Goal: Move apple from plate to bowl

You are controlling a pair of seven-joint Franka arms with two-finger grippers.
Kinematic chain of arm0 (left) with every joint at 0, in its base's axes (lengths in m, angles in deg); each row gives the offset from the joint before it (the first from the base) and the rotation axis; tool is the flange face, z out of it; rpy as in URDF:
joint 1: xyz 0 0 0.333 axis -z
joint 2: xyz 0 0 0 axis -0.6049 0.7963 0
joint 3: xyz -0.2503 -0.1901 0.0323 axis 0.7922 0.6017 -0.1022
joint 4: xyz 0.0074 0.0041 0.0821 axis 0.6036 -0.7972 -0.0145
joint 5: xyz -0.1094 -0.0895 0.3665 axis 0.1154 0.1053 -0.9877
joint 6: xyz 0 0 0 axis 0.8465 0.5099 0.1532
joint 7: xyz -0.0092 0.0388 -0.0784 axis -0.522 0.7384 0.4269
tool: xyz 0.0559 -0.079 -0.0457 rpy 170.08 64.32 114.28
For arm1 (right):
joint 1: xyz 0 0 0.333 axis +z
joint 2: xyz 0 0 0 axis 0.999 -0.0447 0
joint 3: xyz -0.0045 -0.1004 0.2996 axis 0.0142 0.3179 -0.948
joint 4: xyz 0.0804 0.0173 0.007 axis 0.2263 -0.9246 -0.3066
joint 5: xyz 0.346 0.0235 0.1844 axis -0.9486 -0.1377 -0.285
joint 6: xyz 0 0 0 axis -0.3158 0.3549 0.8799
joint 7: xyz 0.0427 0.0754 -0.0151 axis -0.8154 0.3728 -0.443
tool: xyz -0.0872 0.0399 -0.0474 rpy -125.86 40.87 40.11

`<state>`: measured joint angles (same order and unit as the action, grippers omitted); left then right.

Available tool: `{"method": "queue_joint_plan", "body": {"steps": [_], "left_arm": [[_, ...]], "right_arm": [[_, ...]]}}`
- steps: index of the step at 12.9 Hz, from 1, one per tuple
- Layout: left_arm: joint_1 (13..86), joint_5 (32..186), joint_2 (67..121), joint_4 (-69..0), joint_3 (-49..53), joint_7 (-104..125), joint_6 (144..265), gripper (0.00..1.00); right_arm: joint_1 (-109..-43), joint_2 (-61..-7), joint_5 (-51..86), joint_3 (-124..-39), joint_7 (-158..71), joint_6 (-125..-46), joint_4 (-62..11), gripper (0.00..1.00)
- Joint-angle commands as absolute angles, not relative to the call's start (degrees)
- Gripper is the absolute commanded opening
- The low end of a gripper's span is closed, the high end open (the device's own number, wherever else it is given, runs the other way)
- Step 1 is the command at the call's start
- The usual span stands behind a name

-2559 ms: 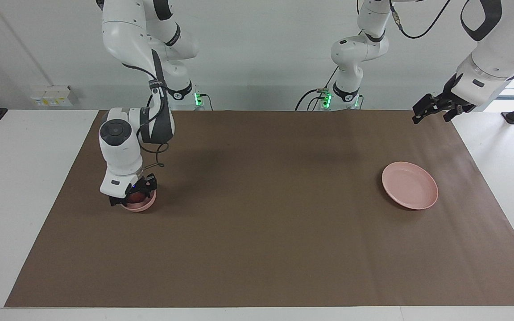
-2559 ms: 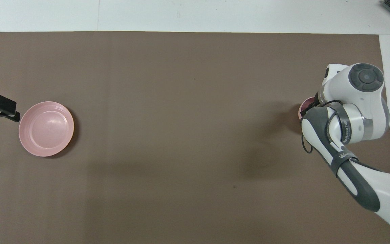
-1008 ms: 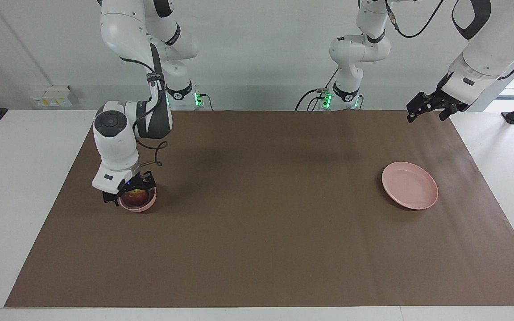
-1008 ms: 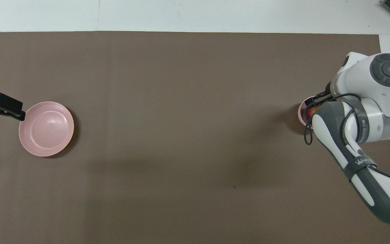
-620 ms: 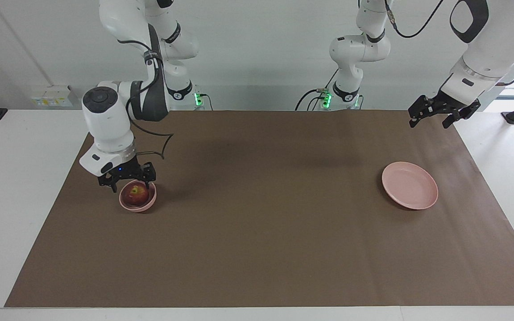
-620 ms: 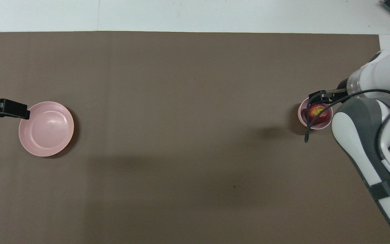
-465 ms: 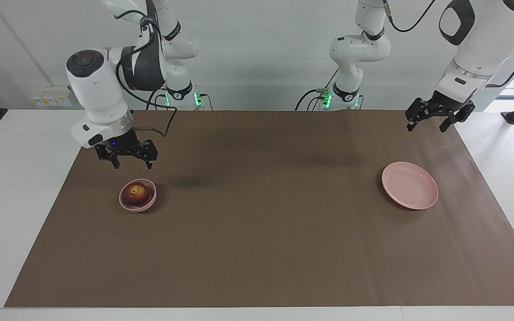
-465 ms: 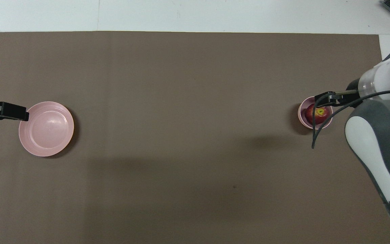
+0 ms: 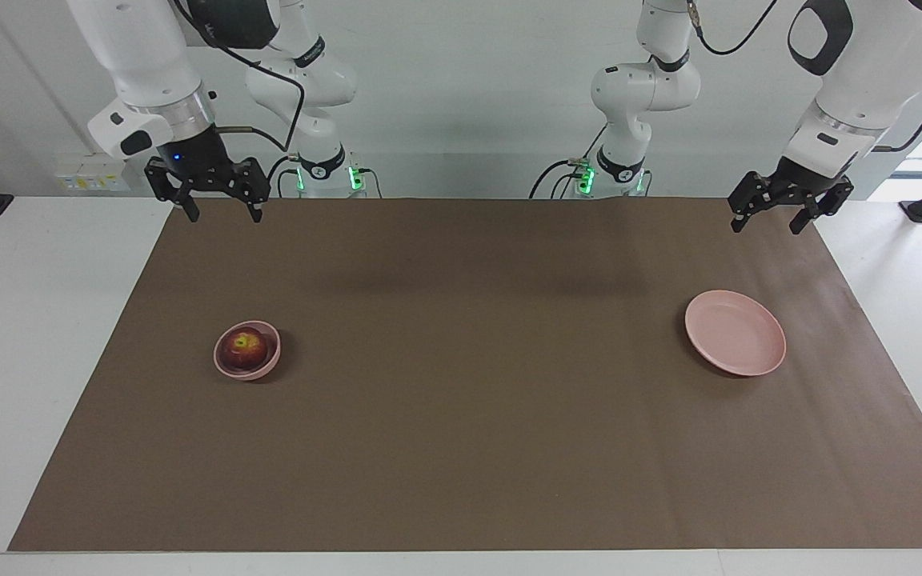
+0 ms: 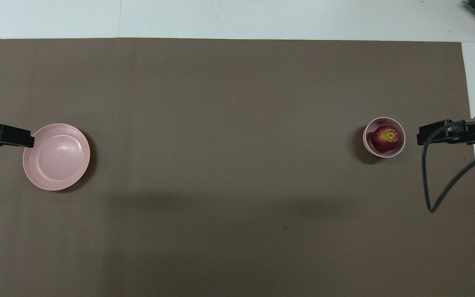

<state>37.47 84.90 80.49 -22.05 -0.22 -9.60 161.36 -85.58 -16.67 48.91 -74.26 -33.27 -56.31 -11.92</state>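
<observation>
Your right gripper (image 9: 219, 210) has come up and away from the bowl (image 9: 247, 350) within the last second; it now hangs high over the mat beside the bowl, at the right arm's end of the table, fingers spread, holding nothing

The apple (image 9: 246, 348) sits inside the bowl, stem dimple up, yellow patch showing; from overhead it fills most of the bowl's mouth and touches nothing else. A moment ago that gripper was down at the bowl's rim, so the release is done and the apple stayed put as the arm lifted

Your left gripper (image 9: 775, 216) waits raised over the mat's side at the left arm's end, fingers apart, empty; it has only swung slightly

The plate (image 9: 735, 333) lies bare at the left arm's end of the table, well apart from the bowl

Judgement: the move looks complete. Nothing left for you but to let both arms settle; the apple shows no sign of rolling
</observation>
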Motion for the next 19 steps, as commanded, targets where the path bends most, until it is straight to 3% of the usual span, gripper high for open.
{"method": "queue_joint_plan", "body": {"steps": [1, 3, 19], "left_arm": [[37.48, 85.62, 79.21, -23.6, -0.75, -10.38, 161.44, 1.0], [37.66, 85.62, 79.21, -23.6, -0.75, -10.47, 161.53, 1.0], [37.57, 85.62, 79.21, -23.51, -0.75, -10.47, 161.53, 1.0]], "right_arm": [[-86.21, -17.5, 47.45, -74.75, -32.5, -51.02, -6.24, 1.0], [-86.64, -15.31, 47.54, -74.58, -33.11, -51.71, -8.77, 1.0], [-86.91, -13.02, 47.37, -74.14, -37.25, -50.92, -10.53, 1.0]]}}
